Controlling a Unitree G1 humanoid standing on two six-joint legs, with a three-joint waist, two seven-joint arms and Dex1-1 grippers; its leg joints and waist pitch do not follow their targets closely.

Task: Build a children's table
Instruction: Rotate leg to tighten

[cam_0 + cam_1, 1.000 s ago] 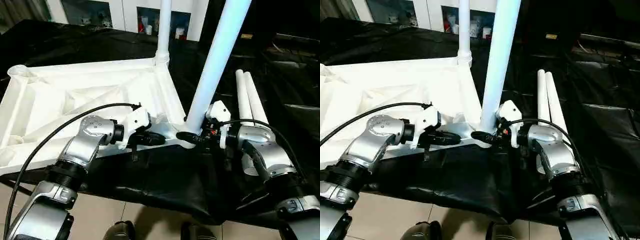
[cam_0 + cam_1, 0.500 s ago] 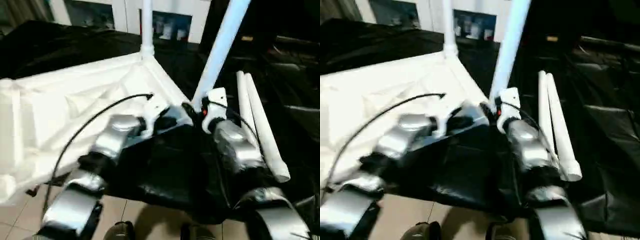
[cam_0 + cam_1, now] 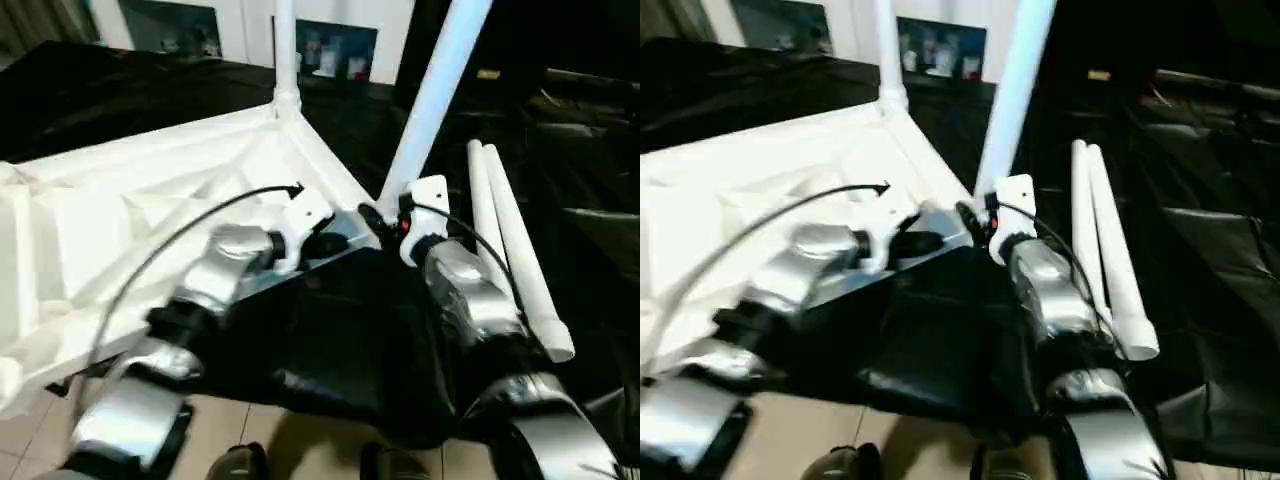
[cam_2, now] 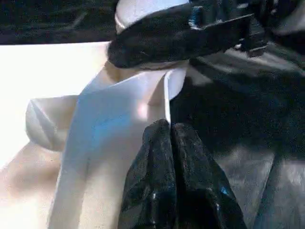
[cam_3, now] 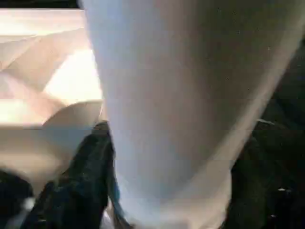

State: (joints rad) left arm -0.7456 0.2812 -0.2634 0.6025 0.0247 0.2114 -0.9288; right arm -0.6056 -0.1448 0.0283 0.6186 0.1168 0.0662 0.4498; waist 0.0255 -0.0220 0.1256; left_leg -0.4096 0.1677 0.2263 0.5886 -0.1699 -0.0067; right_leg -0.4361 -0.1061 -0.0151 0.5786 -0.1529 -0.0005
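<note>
Upturned tabletop (image 3: 150, 215) on black-draped bench (image 3: 340, 340). Right tool (image 3: 383, 222) spread around upright leg (image 3: 432, 100) in near corner socket, apparently gripping. Left tool (image 4: 174, 143) shut on the tabletop's thin rim, beside that corner. Spare legs (image 3: 510, 240) nearer right arm.

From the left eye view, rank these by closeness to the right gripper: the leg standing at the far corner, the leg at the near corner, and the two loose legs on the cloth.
1. Near-corner leg: right gripper is at its base.
2. Loose legs: lying to the gripper's right on the black cloth.
3. Far-corner leg: upright at the tabletop's back corner.
</note>
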